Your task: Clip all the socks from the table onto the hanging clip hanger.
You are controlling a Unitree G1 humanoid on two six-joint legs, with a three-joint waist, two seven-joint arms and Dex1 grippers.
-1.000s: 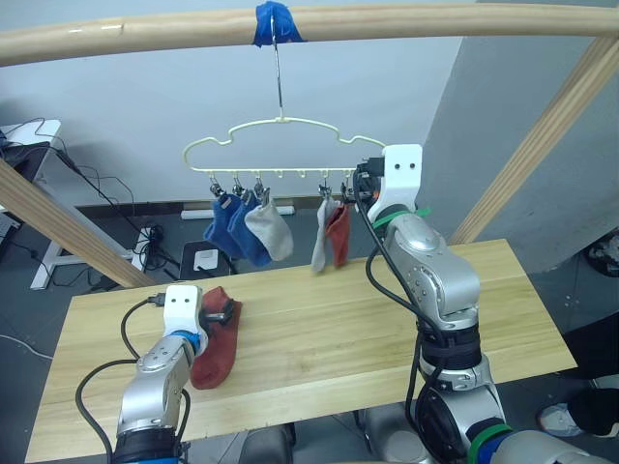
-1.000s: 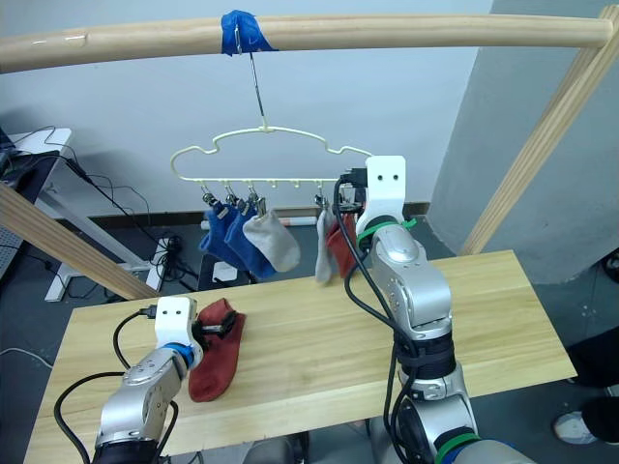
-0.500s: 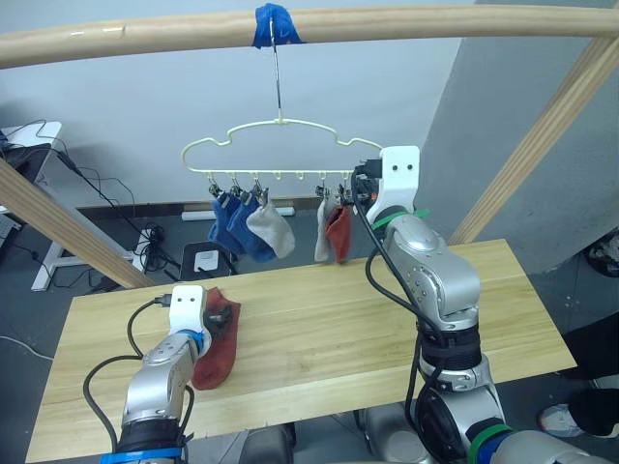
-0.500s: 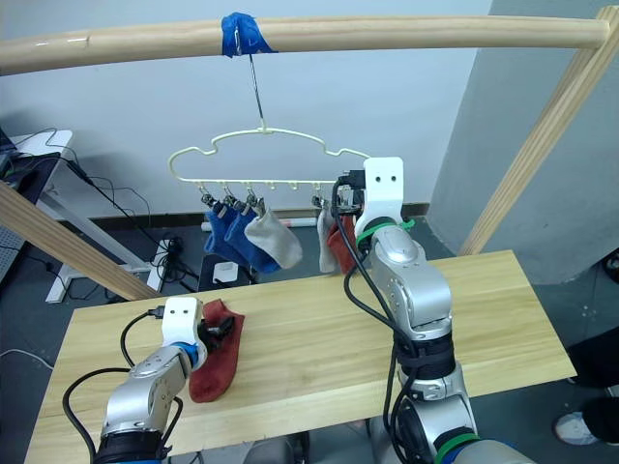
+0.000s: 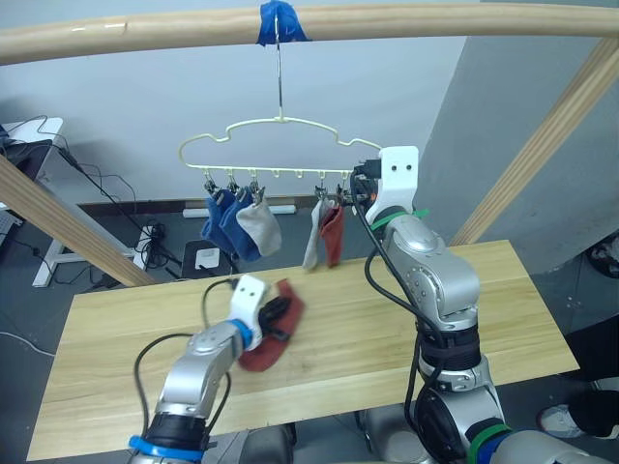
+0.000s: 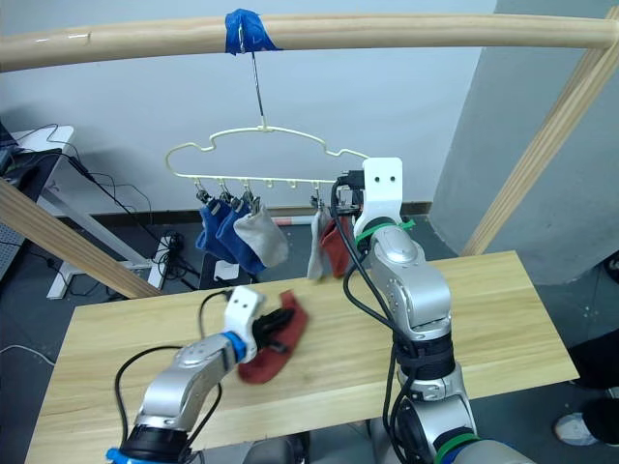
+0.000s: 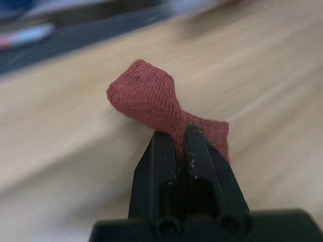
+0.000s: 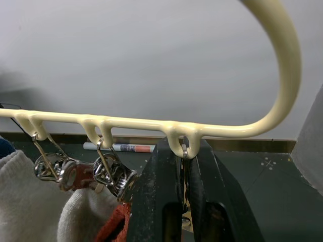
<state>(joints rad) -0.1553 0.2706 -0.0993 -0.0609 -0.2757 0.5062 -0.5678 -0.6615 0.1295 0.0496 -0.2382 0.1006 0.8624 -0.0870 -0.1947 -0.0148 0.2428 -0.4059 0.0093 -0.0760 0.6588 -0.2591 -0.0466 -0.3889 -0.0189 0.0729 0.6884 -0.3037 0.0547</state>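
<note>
The left gripper [image 7: 176,138] is clenched on a soft rust-red knit ankle sock [image 5: 274,329], holding it lifted just above the long light wooden table [image 5: 319,290] near its middle. The right gripper [image 8: 184,161] is pinched shut on the end metal clip [image 8: 185,194] of the thin pale yellow wavy wire clip hanger [image 5: 280,145], which hangs by its metal hook from a thick wooden pole wrapped with blue tape [image 5: 279,19]. Five socks hang clipped there: two blue [image 5: 221,220], a light grey [image 5: 259,227], another light grey [image 5: 311,242] and a rust-red [image 5: 333,234].
</note>
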